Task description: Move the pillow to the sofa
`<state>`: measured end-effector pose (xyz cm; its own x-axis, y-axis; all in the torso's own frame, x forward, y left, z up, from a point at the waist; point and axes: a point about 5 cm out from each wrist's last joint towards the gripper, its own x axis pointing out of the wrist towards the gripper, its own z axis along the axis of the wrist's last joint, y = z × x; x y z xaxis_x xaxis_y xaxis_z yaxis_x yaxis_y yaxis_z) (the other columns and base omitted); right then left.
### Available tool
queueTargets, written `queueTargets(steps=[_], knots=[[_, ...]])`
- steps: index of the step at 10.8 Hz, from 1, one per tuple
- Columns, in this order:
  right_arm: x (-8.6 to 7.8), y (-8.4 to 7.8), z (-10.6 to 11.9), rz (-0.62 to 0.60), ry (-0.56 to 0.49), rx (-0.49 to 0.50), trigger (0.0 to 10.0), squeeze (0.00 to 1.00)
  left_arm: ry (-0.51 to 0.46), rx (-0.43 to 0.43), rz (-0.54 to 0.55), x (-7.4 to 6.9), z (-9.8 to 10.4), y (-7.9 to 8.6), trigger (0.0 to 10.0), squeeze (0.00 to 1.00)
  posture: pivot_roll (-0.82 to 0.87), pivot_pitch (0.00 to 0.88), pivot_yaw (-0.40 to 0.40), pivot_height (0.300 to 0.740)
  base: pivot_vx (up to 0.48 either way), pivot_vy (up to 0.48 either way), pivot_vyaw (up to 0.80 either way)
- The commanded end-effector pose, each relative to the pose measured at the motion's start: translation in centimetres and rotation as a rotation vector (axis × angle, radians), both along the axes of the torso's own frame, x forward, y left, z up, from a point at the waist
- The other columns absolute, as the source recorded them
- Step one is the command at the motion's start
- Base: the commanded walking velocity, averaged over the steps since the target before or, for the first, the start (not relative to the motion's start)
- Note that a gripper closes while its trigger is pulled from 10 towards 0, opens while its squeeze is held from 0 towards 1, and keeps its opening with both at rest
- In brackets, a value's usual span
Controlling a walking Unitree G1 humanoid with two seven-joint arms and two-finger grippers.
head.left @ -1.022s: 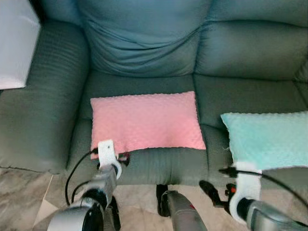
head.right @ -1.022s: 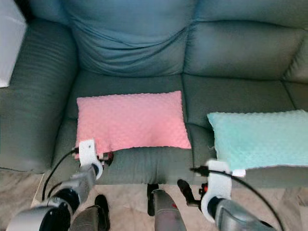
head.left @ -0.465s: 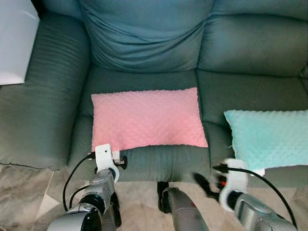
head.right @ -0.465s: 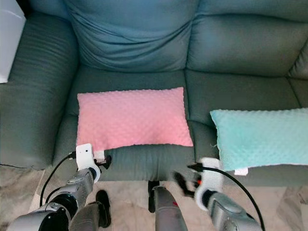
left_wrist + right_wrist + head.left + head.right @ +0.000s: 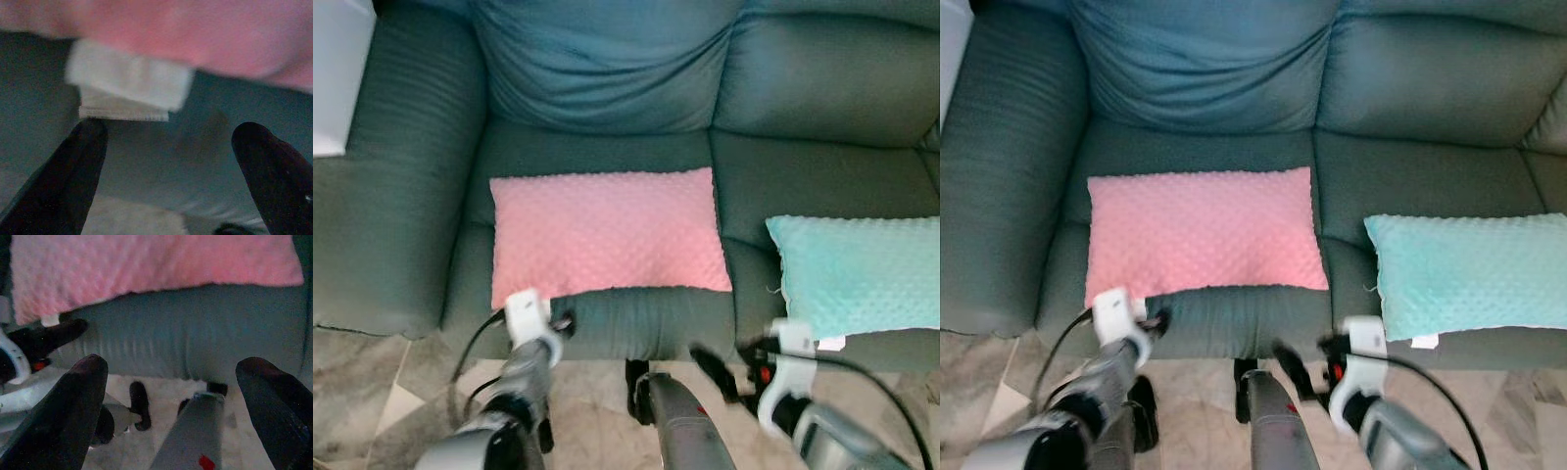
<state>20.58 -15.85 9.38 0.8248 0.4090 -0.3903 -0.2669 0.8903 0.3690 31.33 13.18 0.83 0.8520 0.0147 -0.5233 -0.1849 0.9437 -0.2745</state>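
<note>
Two grippers are held low at the sofa's [image 5: 401,245] near edge, fingers spread, nothing pinched; the left gripper [image 5: 171,161] is just below the pink pillow's [image 5: 605,233] white tag [image 5: 128,88], the right gripper [image 5: 171,396] near the front; farther, the pillow lies flat on the left seat, seemingly already placed.
</note>
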Motion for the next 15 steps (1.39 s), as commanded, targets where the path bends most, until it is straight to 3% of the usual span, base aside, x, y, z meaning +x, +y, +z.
queueTargets(steps=[1,3,6,9,12,15], knots=[[-0.6,-0.4,-0.3,-0.017,0.027,0.004,10.0,0.00,0.036,-0.019,0.012,-0.8,-0.8,-0.3,10.0,0.00,-0.46,0.529,-0.115,0.740,0.000,0.000,0.00],[-0.6,-0.3,-0.2,-0.002,0.023,-0.009,10.0,0.00,-0.030,-0.018,0.029,0.9,1.0,-0.4,10.0,0.00,-0.44,0.518,-0.111,0.740,0.000,0.000,0.00],[-0.2,0.3,0.3,0.010,-0.012,-0.001,10.0,0.00,-0.104,0.029,0.067,2.3,2.8,1.3,10.0,0.00,-0.44,0.493,-0.100,0.740,0.000,0.000,0.00],[-0.3,0.0,0.1,0.010,-0.002,-0.001,10.0,0.00,-0.130,0.038,0.043,3.1,3.7,1.0,10.0,0.00,-0.41,0.482,-0.094,0.740,0.000,0.000,0.00],[0.7,0.9,-0.4,0.032,-0.005,0.009,10.0,0.00,-0.057,0.004,0.040,-0.1,0.1,0.5,10.0,0.00,-0.34,0.453,-0.067,0.740,0.000,0.000,0.00],[1.5,0.7,-3.9,0.021,0.066,-0.056,10.0,0.00,-0.163,0.025,-0.066,-3.1,-1.2,0.7,10.0,0.00,-0.22,0.400,-0.013,0.740,0.000,0.000,0.00]])
